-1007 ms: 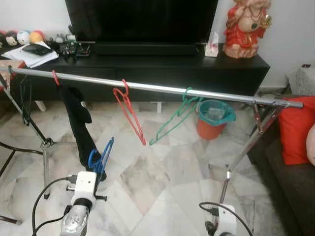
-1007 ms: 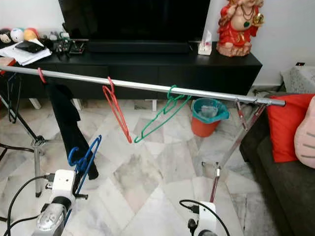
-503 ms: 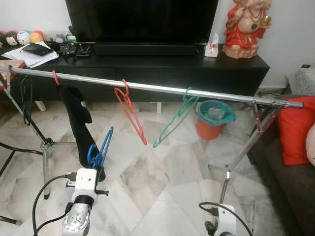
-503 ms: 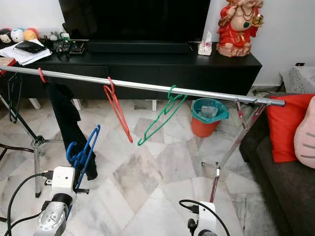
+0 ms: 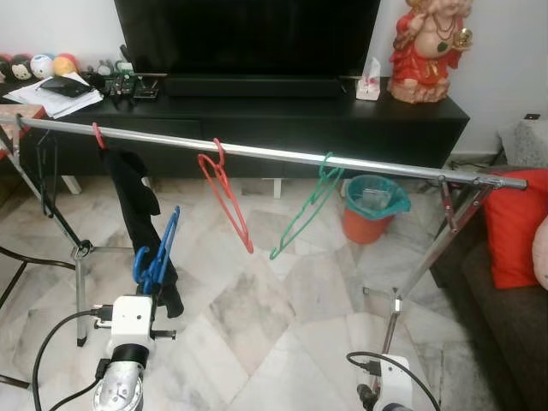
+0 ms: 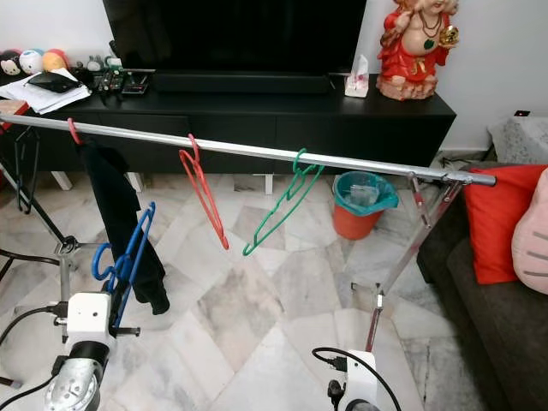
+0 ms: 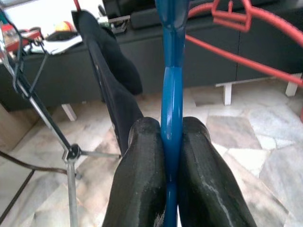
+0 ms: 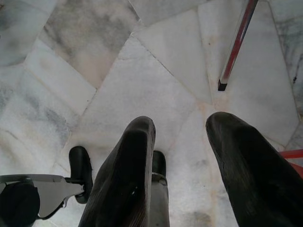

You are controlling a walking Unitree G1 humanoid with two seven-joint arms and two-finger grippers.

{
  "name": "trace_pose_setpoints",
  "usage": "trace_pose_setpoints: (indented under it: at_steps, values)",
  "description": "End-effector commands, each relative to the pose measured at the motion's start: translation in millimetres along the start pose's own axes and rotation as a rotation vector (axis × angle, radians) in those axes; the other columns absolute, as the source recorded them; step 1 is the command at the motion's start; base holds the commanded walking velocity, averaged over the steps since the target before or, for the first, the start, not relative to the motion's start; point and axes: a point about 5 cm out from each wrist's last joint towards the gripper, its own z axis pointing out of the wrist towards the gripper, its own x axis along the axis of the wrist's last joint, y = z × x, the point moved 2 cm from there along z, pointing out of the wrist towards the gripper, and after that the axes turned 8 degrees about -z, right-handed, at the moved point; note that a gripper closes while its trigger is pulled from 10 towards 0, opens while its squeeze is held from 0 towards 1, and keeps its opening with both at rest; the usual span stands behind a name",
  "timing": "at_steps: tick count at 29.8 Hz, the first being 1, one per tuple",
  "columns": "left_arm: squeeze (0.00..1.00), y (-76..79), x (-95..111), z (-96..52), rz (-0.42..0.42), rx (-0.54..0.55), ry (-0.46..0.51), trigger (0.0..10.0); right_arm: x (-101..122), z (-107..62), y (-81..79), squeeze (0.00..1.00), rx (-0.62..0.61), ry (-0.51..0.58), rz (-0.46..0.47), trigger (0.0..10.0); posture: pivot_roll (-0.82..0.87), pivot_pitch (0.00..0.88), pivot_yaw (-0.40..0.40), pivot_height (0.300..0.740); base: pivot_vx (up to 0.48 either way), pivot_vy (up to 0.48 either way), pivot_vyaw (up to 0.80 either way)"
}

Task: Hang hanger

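head views: silver rail (image 5: 282,156) across the room on folding legs, slanting from upper left to right. on rail, left to right: black garment (image 5: 137,214) on a red hook, red hanger (image 5: 224,201), green hanger (image 5: 306,210) tilted. blue hanger (image 5: 157,261) low at left, below the rail and not on it, just in front of the black garment, rising from the left gripper (image 7: 164,156) above its white wrist housing. behind: black tv console (image 5: 257,120), red figurine (image 5: 428,47), papers (image 5: 56,98), tissue box (image 5: 370,81). orange bin with teal liner (image 5: 370,205) on marble floor (image 5: 257,317). red cushion (image 5: 518,227) on dark sofa at right.

left wrist view: two black fingers (image 7: 142,179) closed tight on the blue hanger's bar, bar running up between them; black garment and red hanger beyond.

right wrist view: right gripper (image 8: 182,142) high over the marble floor, fingers (image 8: 128,175) spread apart, holding nothing; rack leg (image 8: 236,45) nearby.
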Motion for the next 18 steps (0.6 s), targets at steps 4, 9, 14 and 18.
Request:
trace_pose_setpoints:
  at_steps: [4,9,14,18]
  values:
    - [0.00,5.8,5.2,1.4,-0.013,0.000,-0.005,10.0,0.5,-0.2,2.4,0.00,-0.003,0.004,-0.007,10.0,0.04,0.000,-0.043,0.740,0.067,0.000,0.00]
    - [0.00,4.5,6.8,7.6,-0.041,0.024,-0.011,10.0,0.4,-0.2,2.1,0.00,-0.001,0.003,-0.011,10.0,0.04,0.000,-0.045,0.740,0.281,0.000,0.00]
    - [0.00,4.9,11.0,14.1,-0.052,0.026,-0.008,10.0,1.9,0.0,1.8,0.00,0.005,0.007,-0.035,10.0,0.04,0.000,-0.047,0.740,0.293,0.000,0.09]
    - [0.00,6.6,12.8,16.9,-0.055,0.024,-0.007,10.0,2.3,0.1,1.9,0.00,0.001,0.007,-0.038,10.0,0.04,0.000,-0.047,0.740,0.292,0.000,0.57]
